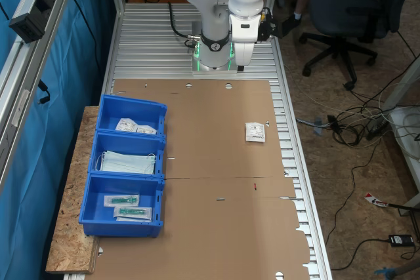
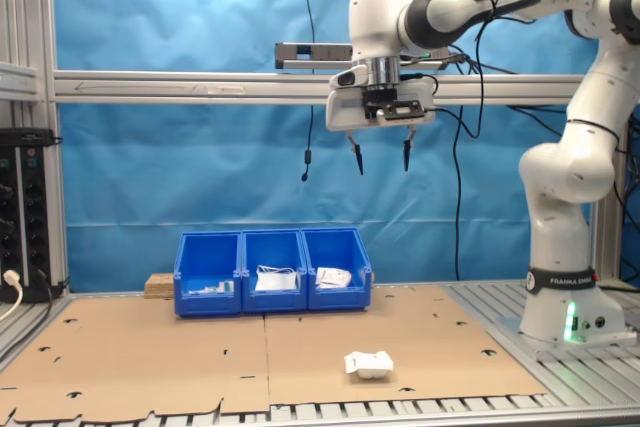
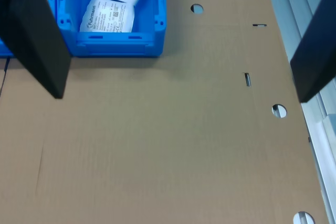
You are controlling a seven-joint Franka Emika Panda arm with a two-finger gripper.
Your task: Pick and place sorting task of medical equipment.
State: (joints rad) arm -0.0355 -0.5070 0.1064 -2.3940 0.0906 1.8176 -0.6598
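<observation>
We are holding our arm (image 2: 560,147) folded up from its base and reaching out level, well above the work surface. Our gripper (image 2: 382,158) is pointing straight down in the second exterior view, its two dark fingers (image 3: 37,35) standing wide apart and gripping nothing.

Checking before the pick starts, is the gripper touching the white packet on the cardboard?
Apart. In the second exterior view the gripper hangs open high above the white packet, with blue backdrop between them.

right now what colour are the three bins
Blue, all three bins; clearest in the first exterior view.
</observation>
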